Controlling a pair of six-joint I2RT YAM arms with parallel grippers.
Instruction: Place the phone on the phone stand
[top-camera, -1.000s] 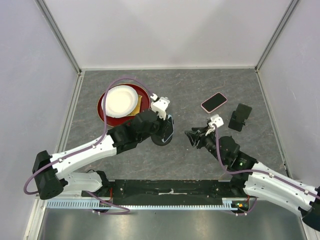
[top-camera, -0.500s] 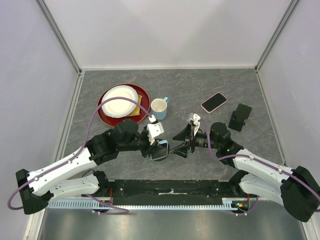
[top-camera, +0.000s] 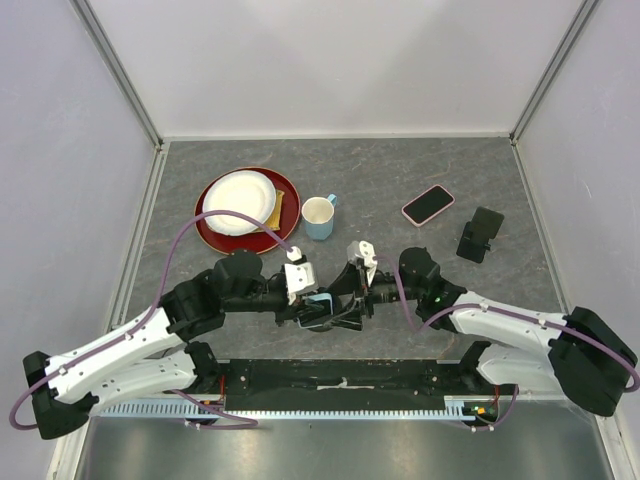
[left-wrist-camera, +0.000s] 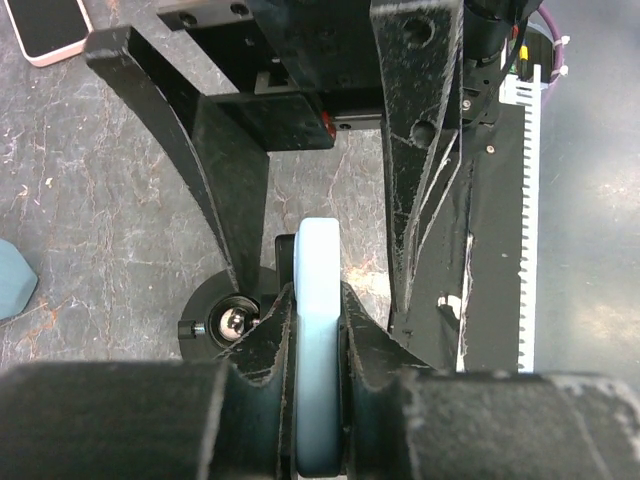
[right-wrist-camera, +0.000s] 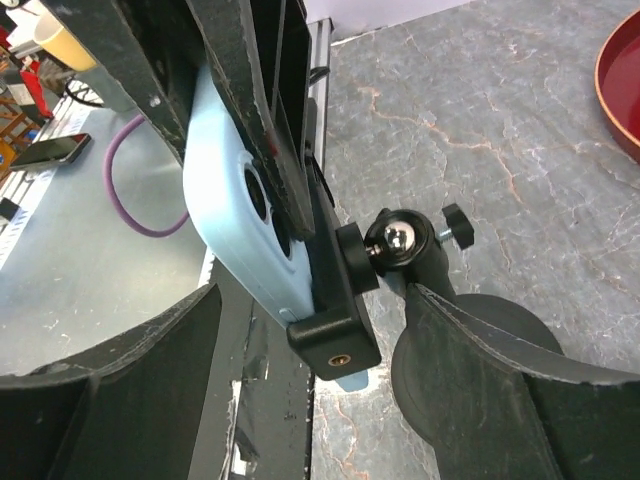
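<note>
1. Left gripper (left-wrist-camera: 318, 335): clamped on pale-blue phone (left-wrist-camera: 318, 265), held edge-up
2. Phone: back laid against phone stand (right-wrist-camera: 340, 335); whether fully seated is unclear
3. Right gripper (right-wrist-camera: 310, 310): spread wide astride stand, holding nothing
4. Step: seating; next, settle phone into stand, then release gently

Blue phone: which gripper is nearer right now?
Left. The left gripper is shut on the blue phone, jaws on both faces. The right gripper is open, its jaws spread either side of the stand clamp holding it.
</note>
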